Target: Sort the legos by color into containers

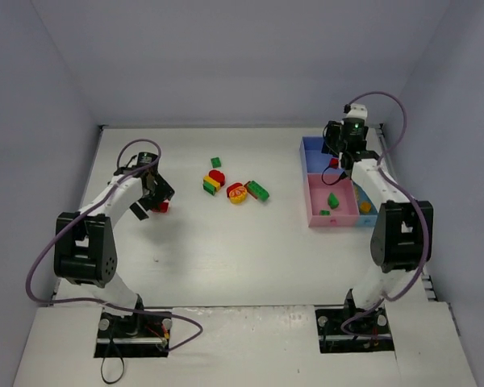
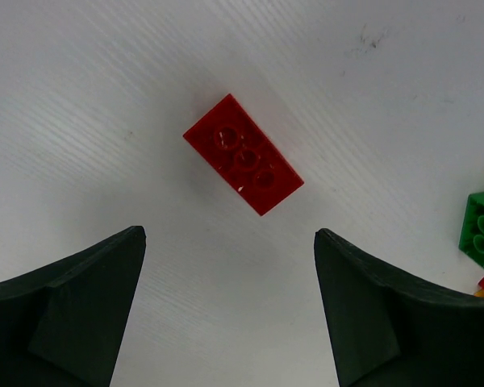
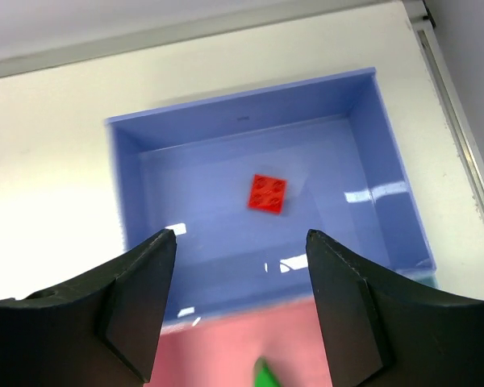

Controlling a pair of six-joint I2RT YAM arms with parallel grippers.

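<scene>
My left gripper (image 1: 156, 198) is open and empty over the table, just above a red lego (image 1: 162, 207). In the left wrist view that red lego (image 2: 243, 155) lies flat just ahead of the open gripper (image 2: 230, 235). My right gripper (image 1: 340, 158) is open and empty above the large blue container (image 1: 313, 147). A small red lego (image 3: 268, 193) lies inside the blue container (image 3: 226, 113), ahead of the right gripper (image 3: 240, 234). The pink container (image 1: 344, 188) holds two green legos (image 1: 333, 199). The small light-blue container (image 1: 369, 218) holds an orange lego (image 1: 365, 207).
Several loose legos lie mid-table: a small green one (image 1: 215, 162), a red, yellow and green stack (image 1: 214, 181), a yellow and red piece (image 1: 237, 193), a green brick (image 1: 257, 190). A green lego (image 2: 482, 226) shows at the left wrist view's right edge. Walls enclose the table.
</scene>
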